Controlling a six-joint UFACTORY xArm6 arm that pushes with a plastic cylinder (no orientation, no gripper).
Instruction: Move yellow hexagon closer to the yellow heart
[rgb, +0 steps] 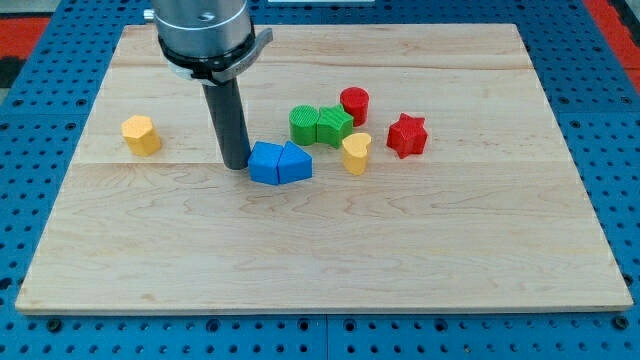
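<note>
The yellow hexagon (141, 134) sits alone near the view's left side of the wooden board. The yellow heart (355, 153) stands right of the board's middle, below the green blocks. My tip (236, 164) rests on the board between them, right of the hexagon and just touching or nearly touching the left side of a blue block (265, 163). The rod rises straight up to the arm's metal mount at the view's top.
Two blue blocks sit side by side, the second being a blue triangle-like block (295, 163). A green round block (304, 123) and a green star (333, 125) sit above the heart. A red cylinder (354, 103) and a red star (406, 135) lie to the right.
</note>
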